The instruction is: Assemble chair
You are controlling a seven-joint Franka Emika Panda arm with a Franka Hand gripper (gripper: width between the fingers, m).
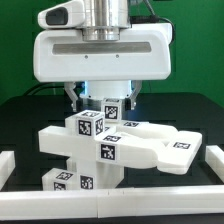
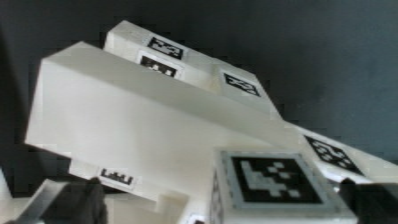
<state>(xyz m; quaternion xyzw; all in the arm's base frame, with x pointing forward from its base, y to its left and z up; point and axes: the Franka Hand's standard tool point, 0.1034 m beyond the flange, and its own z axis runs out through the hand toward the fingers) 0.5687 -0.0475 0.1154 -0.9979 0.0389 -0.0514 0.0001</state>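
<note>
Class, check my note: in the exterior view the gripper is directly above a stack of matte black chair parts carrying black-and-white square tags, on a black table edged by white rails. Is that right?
One detail is wrong. The chair parts are matte white, not black, as the exterior view shows. The rest holds: the gripper is directly above the stack, the parts carry black-and-white square tags, and the black table is edged by white rails.

The blocky white chair parts (image 1: pixel 110 145) look like smooth matt plastic, their flat faces (image 2: pixel 143 120) without sheen, and each small black-and-white square tag (image 1: pixel 108 151) on them reads as flat printed paper. The white gripper housing (image 1: pixel 97 55) is glossy moulded plastic. The black tabletop (image 1: pixel 25 125) is dull and matt, and the long white border rail (image 1: pixel 110 207) looks smooth and matt
</note>
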